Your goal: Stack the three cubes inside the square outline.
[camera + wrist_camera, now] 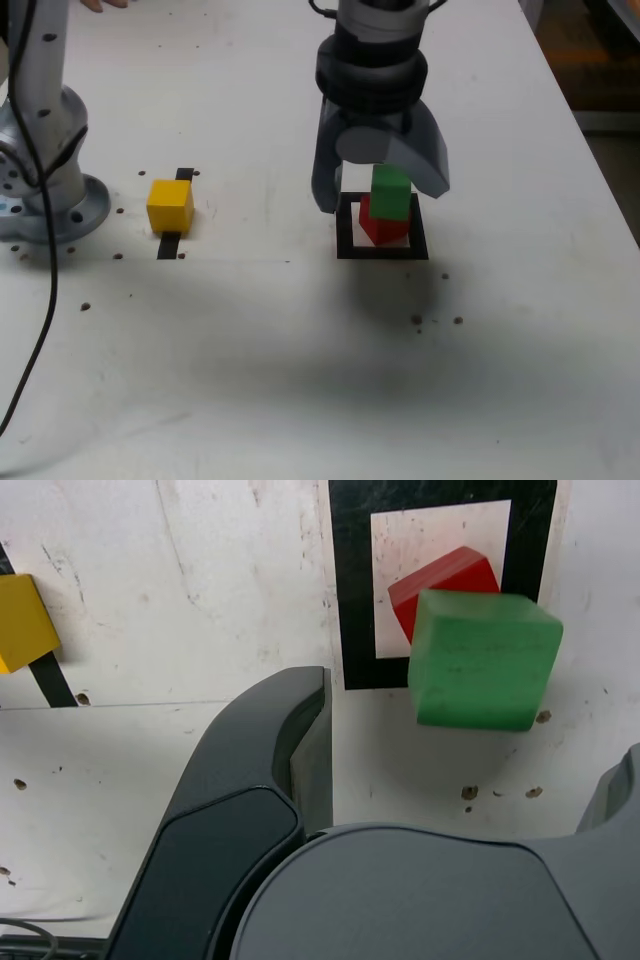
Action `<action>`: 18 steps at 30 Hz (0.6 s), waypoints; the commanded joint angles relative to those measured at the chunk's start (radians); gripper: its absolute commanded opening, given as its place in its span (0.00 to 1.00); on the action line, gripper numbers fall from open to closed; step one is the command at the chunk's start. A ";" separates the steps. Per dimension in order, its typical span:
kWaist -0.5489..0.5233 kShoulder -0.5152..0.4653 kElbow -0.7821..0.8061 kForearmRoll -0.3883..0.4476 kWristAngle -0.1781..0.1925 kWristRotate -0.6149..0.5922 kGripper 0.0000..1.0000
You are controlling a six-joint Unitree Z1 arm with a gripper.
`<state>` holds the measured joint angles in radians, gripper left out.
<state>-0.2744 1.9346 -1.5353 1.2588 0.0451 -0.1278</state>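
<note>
The green cube [391,193] [484,660] sits on top of the red cube [380,228] [445,580], which stands turned at an angle inside the square outline [345,240] [350,600]. My gripper [380,196] [465,730] hangs over this pair, open, with one finger on each side of the green cube. A gap shows between the green cube and the dark finger [260,770]. The yellow cube [169,206] [22,622] rests apart at the exterior view's left, on a short black strip [170,245].
The arm's grey base [45,160] stands at the exterior view's left, with a black cable [45,320] trailing toward the front. The white table [300,360] ends at the exterior view's right [610,200]. Fingertips of a person's hand [100,4] show at the far edge.
</note>
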 commanded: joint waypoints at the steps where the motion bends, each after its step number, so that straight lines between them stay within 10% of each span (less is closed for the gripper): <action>1: 0.008 0.011 -0.005 0.001 -0.002 0.008 0.96; 18: 0.041 0.105 -0.063 0.001 -0.004 0.047 0.84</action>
<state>-0.2342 2.0329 -1.5888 1.2561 0.0421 -0.0835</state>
